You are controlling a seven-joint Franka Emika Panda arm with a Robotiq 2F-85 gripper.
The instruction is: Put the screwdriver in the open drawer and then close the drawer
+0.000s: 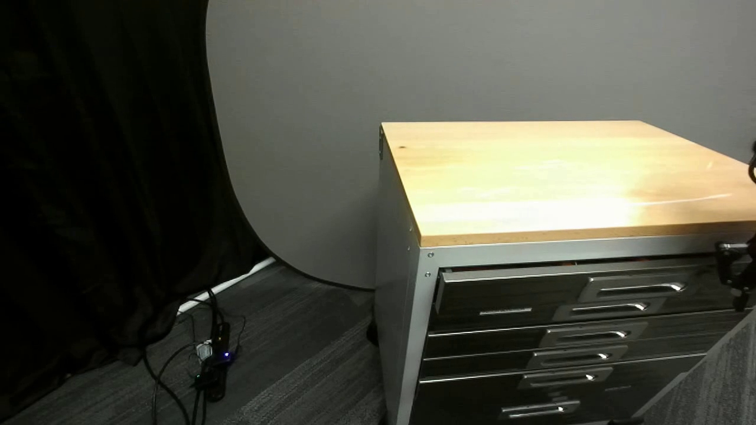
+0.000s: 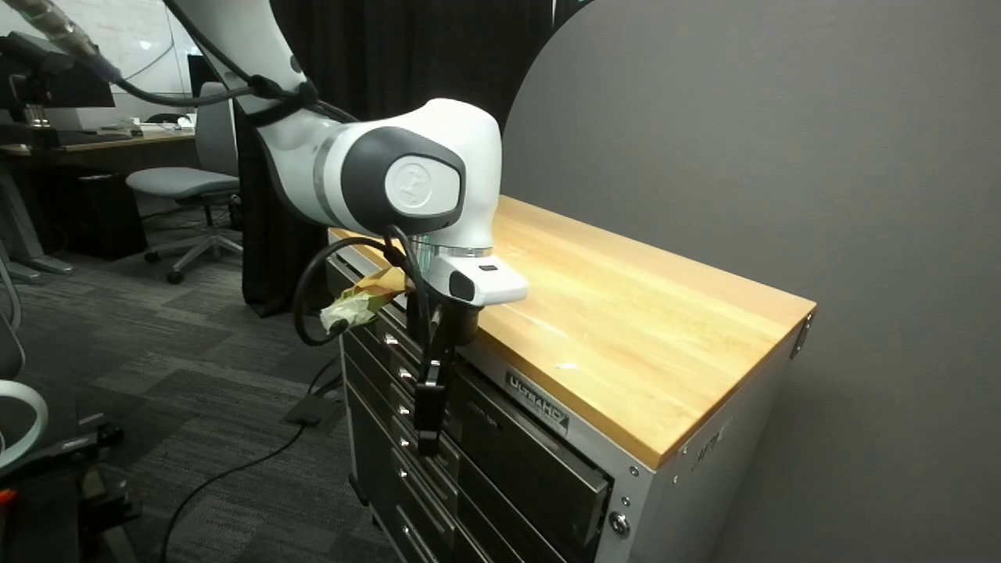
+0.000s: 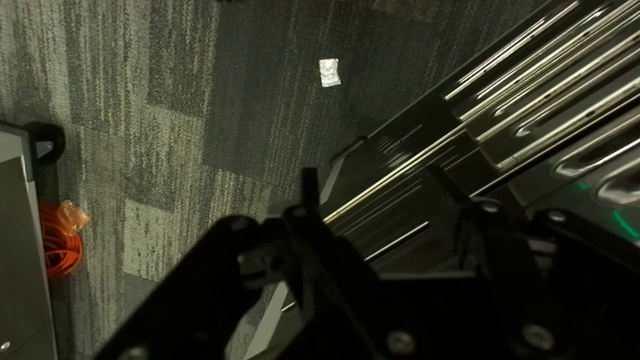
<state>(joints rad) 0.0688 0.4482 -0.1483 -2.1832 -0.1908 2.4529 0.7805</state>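
The topmost drawer point(image 1: 514, 295) stands out slightly from the cabinet, with a narrow dark gap above its front edge. Its projecting front point(image 2: 539, 461) also shows in an exterior view, partly behind the arm. Just in front of the drawer stack, my gripper point(image 2: 428, 442) points downward; only part of it enters at the right edge of an exterior view. In the wrist view the gripper point(image 3: 375, 181) is open, its fingertips well apart and no object between them. Whether a finger touches the drawer front, I cannot tell. The screwdriver is out of view or hidden.
A wooden top point(image 1: 561, 171) overhangs the drawers. Similar lower drawers point(image 1: 590, 336) sit flush beneath. On the floor are a power strip with cables point(image 1: 218, 354), a white scrap point(image 3: 329, 72) and an orange coil point(image 3: 62, 250). A loose cable point(image 2: 305, 293) loops beside the wrist.
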